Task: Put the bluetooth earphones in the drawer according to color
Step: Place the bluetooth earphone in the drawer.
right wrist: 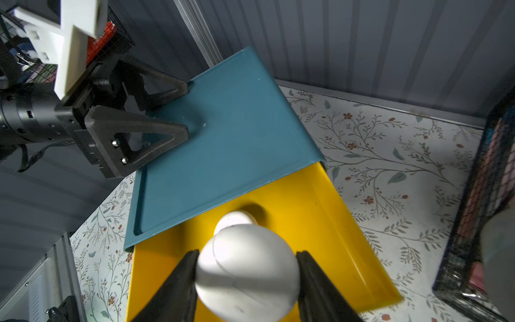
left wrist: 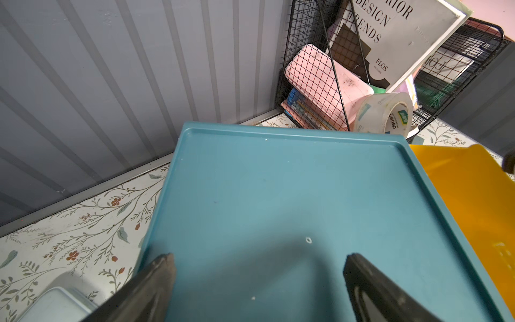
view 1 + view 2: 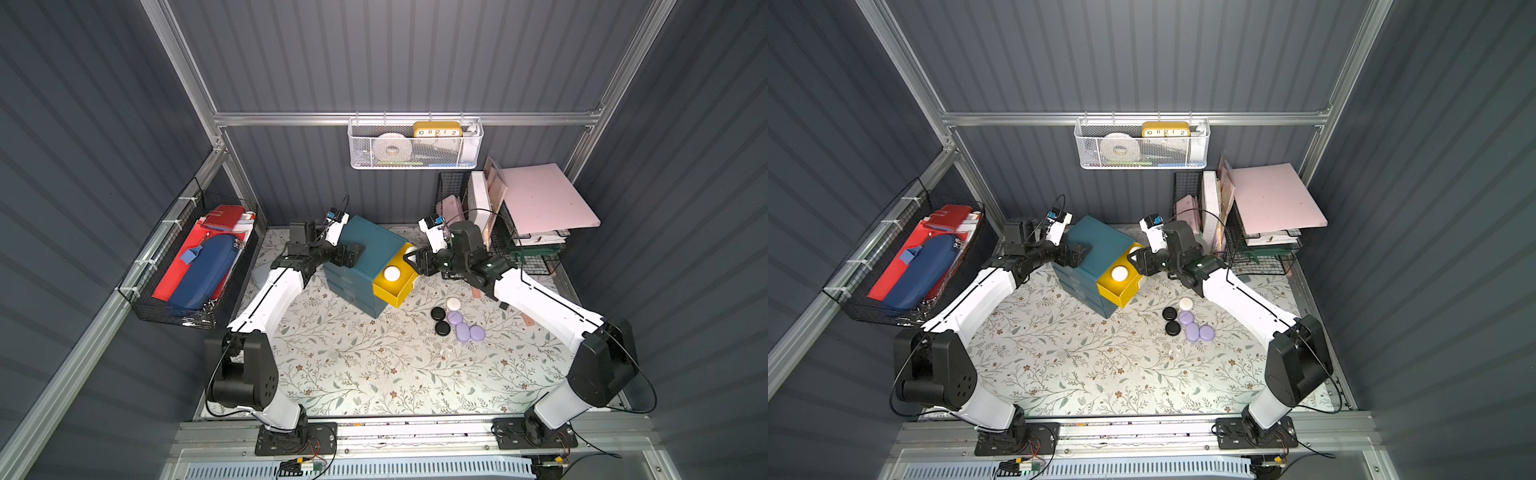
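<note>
White case (image 1: 246,274) in right gripper (image 1: 248,254), wrist-view

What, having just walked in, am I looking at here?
The right end effector holds a white earphone case over the open yellow drawer, where a second white case lies. The left end effector sits open on the teal cabinet. A third white case, two black cases and three lavender cases lie on the table.

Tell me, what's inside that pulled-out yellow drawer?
One white earphone case lies on the floor of the yellow drawer. The right gripper holds a second white case over it. The drawer's rear, under the teal cabinet top, is hidden.
</note>
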